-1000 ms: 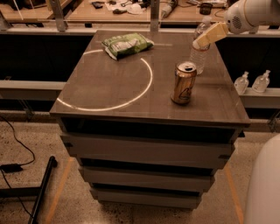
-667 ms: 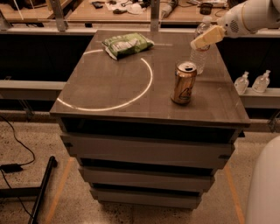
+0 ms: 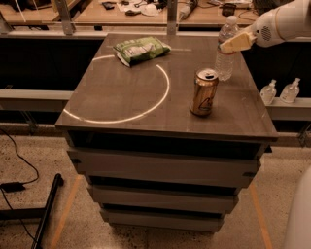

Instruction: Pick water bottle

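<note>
The water bottle [image 3: 225, 61] is a tall clear plastic bottle with a white cap. It stands upright near the far right edge of the dark table top [image 3: 126, 92], behind the gold-orange can [image 3: 204, 91]. My gripper [image 3: 234, 44] is cream-coloured and reaches in from the upper right on a white arm [image 3: 286, 22]. It sits against the bottle's upper body, below the cap, and covers part of the bottle there. The bottle's base rests on the table.
A green snack bag [image 3: 141, 49] lies at the far middle of the table, by a white circle line [image 3: 160, 97]. Two small squat clear bottles [image 3: 279, 91] stand on a ledge to the right. A cluttered bench [image 3: 146, 9] runs behind.
</note>
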You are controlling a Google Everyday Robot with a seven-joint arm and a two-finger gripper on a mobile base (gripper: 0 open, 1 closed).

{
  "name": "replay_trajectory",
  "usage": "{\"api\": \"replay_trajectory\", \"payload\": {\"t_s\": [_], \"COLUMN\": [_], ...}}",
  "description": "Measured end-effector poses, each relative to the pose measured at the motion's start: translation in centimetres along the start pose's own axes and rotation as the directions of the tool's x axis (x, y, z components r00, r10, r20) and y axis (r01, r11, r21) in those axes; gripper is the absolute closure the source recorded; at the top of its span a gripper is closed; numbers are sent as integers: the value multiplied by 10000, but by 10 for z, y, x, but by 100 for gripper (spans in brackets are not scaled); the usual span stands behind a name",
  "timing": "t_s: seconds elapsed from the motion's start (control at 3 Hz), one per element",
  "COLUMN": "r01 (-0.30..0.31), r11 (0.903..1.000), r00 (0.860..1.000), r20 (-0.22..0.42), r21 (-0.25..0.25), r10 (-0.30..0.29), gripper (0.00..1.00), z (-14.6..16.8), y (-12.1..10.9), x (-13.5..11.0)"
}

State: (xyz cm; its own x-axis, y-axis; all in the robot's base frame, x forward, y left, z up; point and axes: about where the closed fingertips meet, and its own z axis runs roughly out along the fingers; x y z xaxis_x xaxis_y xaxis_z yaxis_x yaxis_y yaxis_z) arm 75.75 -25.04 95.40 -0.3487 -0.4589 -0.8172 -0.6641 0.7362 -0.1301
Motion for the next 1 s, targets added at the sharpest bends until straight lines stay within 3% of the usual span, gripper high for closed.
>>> {"api": "replay_trajectory", "payload": {"t_s": [0.33, 0.67, 1.0], "r01": [49, 327, 1052], "r11": [9999, 9988, 9907], "r00": [9997, 9974, 9915], "r20": [228, 655, 855], "r21": [-96, -358, -858], "r10": [-47, -303, -979], "gripper": [88, 100, 100], "z": [-21, -45, -58], "y": [5, 20, 41], "x": [-12, -33, -55]}}
